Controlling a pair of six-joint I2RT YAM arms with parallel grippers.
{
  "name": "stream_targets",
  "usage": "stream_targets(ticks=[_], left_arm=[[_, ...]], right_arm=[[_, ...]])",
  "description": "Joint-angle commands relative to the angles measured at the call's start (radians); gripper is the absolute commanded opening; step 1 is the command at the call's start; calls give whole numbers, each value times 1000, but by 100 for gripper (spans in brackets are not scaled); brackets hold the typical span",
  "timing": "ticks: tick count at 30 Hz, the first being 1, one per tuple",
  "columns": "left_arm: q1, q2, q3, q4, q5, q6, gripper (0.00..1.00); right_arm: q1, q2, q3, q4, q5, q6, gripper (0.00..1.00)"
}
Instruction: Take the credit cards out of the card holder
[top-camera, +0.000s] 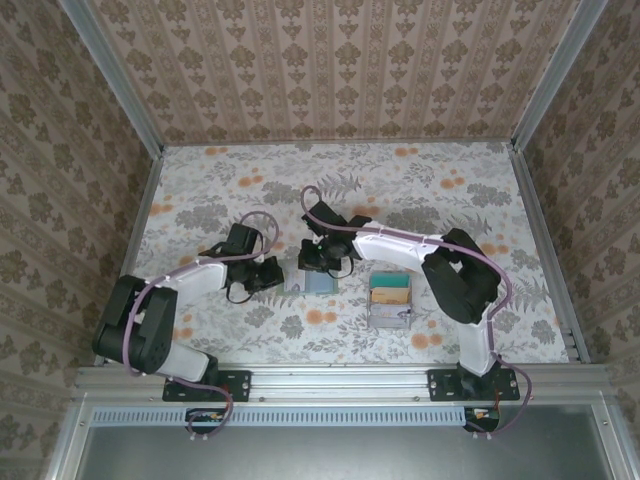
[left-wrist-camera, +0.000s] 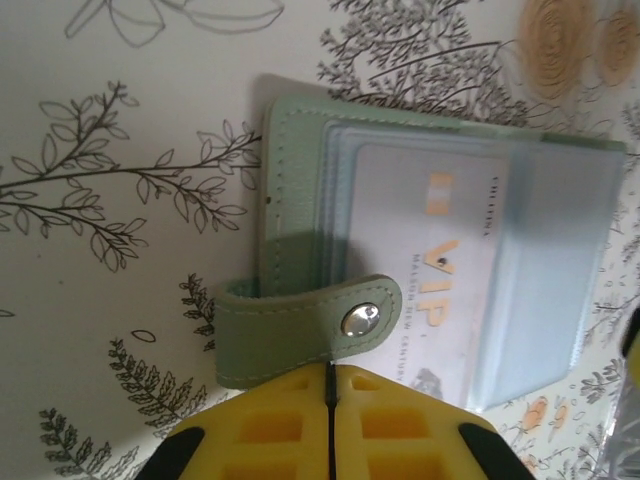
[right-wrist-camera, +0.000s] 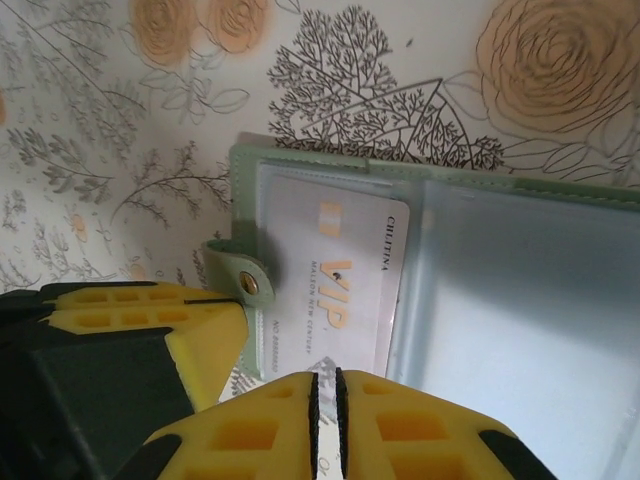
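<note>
1. The card holder (top-camera: 318, 283) is laid open on the flowered desk (top-camera: 450, 200), near its middle, between the two arms.
2. A grey tray (top-camera: 388, 322) is set apart from it, on the right arm's side.
3. A pale card (left-wrist-camera: 430, 260) printed "VIP" is seen in a clear sleeve of the holder, next to the blue-grey panel (right-wrist-camera: 520, 320).
4. The green snap strap (left-wrist-camera: 290, 335) is folded over the holder's edge and onto the card.
5. The left jaws are closed, their yellow pads (left-wrist-camera: 250, 430) pressed together just under the strap. Whether anything is pinched cannot be told.
6. The right jaws are placed at the card's lower edge, with a thin slit left between the pads (right-wrist-camera: 250, 435). The card is not gripped.
</note>
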Motion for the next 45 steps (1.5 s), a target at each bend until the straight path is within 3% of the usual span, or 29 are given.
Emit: stream_targets(ticks=[1,26,45], left_arm=[[4,28,-1,3,-3,6,7],[2,51,1,-3,5,-3,2],[-5,56,8,-9,1,0,1]], right_arm=[[0,29,-23,39,-51,38,17],[-25,95,-72,132,-125,83,19],[-32,62,-94,98,-93,78,19]])
